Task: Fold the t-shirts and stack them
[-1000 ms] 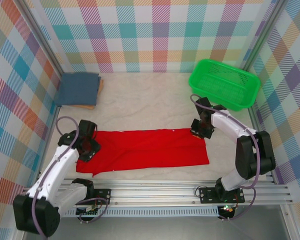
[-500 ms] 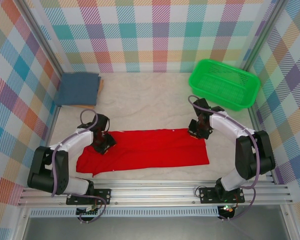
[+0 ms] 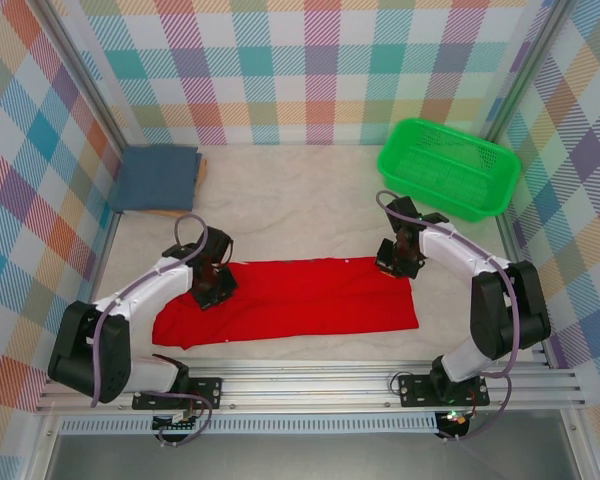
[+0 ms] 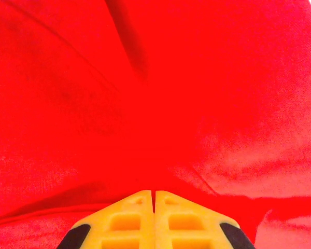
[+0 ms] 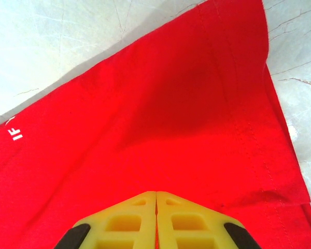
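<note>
The red tee (image 3: 300, 300) lies flat along the near part of the worktop (image 3: 290, 200), folded into a long band running left to right. It looks partway through its fold: narrowed lengthwise but not yet shortened.

The left gripper (image 3: 212, 288) is over the band near its left end. In the left wrist view its yellow fingers (image 4: 129, 218) are pressed together with red cloth spread out beyond the tips, so it seems to be holding nothing. The right gripper (image 3: 398, 262) is at the far right corner. Its fingers (image 5: 181, 220) are likewise together, and the hemmed edge runs down to the right of them, which reads as hovering over the corner, not pinching it. A bit of white lettering (image 5: 16, 134) shows on the cloth to the left.

Holding both ends of the same long edge would make sense. With the cloth taut between two grips, that edge could be lifted and carried over evenly, without sagging or twisting in the middle.

The blue tee (image 3: 158, 177) rests already folded in the far left corner, well apart, probably the base of the stack. The green basket (image 3: 500, 160) stands at the far right.
</note>
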